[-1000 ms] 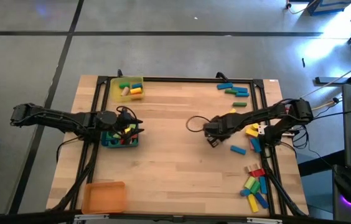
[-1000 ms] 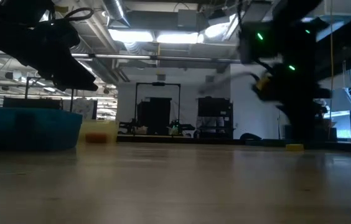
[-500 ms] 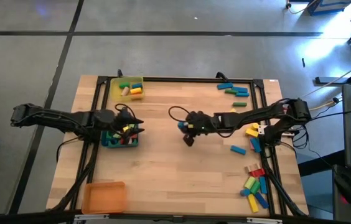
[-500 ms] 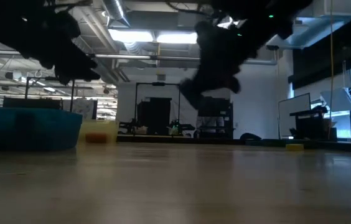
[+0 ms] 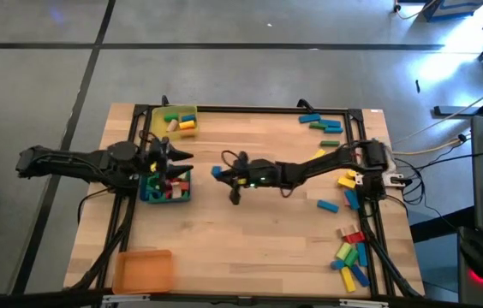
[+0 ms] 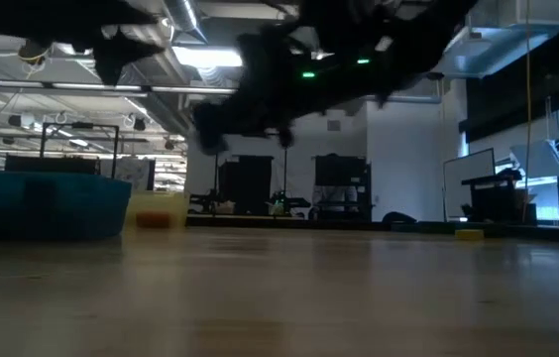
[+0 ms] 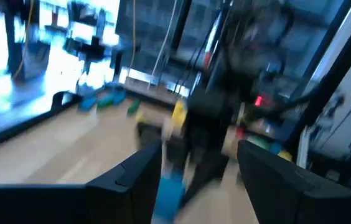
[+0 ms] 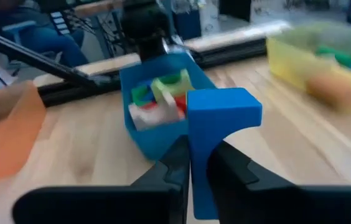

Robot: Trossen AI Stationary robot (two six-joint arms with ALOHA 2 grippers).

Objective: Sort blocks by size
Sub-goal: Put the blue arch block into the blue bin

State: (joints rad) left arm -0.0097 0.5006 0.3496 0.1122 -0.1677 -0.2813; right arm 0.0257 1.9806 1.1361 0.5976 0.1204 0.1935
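Observation:
My right gripper (image 5: pixel 222 174) reaches across mid-table toward the left and is shut on a blue block (image 8: pixel 220 118). The block hangs above the wood, a short way right of the blue tray (image 5: pixel 151 196). That tray holds red, green and white blocks (image 8: pixel 157 99). My left gripper (image 5: pixel 183 157) stands open above the blue tray's far edge with nothing between its fingers (image 7: pixel 132 180). It points toward the right arm. More blocks lie loose at the table's right side (image 5: pixel 351 255) and far right (image 5: pixel 323 125). My right gripper pinches the blue block's narrow lower part (image 8: pixel 199 163) between its two fingers (image 8: pixel 174 167). The wider end (image 8: pixel 225 104) sticks out past the fingertips. The fingers come nearly level from the table's right side. The block is lifted clear of the table.
A yellow tray (image 5: pixel 158 128) with a few blocks sits at the far left. An orange tray (image 5: pixel 142 270) sits at the near left corner. A lone blue block (image 5: pixel 328 206) and a small pile (image 5: pixel 348 181) lie by the right arm's base. Black frame rails border the table.
My right gripper has travelled from the right half toward the table's left edge, carrying the blue block close to the blue tray. It has tipped from pointing down to nearly level. My left gripper has risen above the blue tray and levelled out, still open.

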